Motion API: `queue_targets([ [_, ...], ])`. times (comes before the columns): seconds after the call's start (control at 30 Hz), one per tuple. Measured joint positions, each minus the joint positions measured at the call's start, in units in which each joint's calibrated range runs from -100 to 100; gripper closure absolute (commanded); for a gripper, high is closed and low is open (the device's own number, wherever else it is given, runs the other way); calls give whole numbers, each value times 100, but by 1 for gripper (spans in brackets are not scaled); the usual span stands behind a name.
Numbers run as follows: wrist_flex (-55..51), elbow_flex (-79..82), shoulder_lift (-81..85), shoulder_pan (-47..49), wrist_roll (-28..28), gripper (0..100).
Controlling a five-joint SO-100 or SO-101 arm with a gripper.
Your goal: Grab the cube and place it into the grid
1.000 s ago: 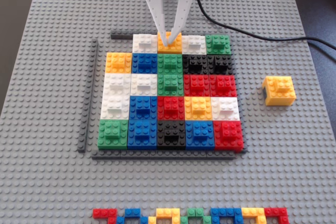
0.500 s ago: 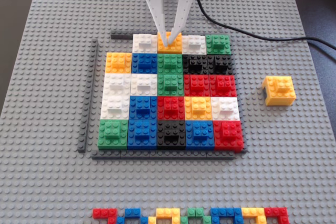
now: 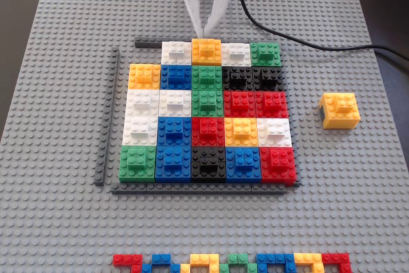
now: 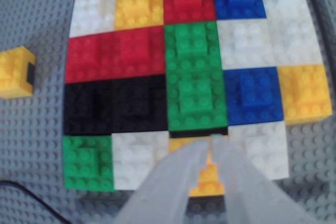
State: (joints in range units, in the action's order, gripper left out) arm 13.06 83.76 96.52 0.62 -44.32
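Observation:
A yellow-orange cube (image 3: 206,50) sits in the top row of the grid (image 3: 208,103), between two white blocks. My gripper (image 3: 206,34) hangs just above and behind it, touching nothing. Its white fingers meet at the tips with nothing between them. In the wrist view the gripper (image 4: 212,141) points at the same cube (image 4: 210,179), which shows in the wedge between the fingers. The grid (image 4: 194,77) fills that view. A second yellow-orange cube (image 3: 340,110) stands loose on the baseplate right of the grid; it also shows in the wrist view (image 4: 16,72).
The grid's top-left corner cell shows bare grey baseplate (image 3: 64,94). Thin dark grey strips (image 3: 108,116) edge the grid. A row of small coloured bricks (image 3: 233,262) runs along the near edge. A black cable (image 3: 307,44) trails off to the right behind the grid.
The gripper has lifted up and back off the yellow-orange cube, which stays seated in the grid's top row. The loose cube at the right has not moved.

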Motion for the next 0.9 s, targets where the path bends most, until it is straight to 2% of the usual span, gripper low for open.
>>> queue_targets([
  [0.5, -1177, -3583, -1891, 897, 259, 100],
  [0.9, -1426, -5931, -4241, 1487, 430, 100],
])
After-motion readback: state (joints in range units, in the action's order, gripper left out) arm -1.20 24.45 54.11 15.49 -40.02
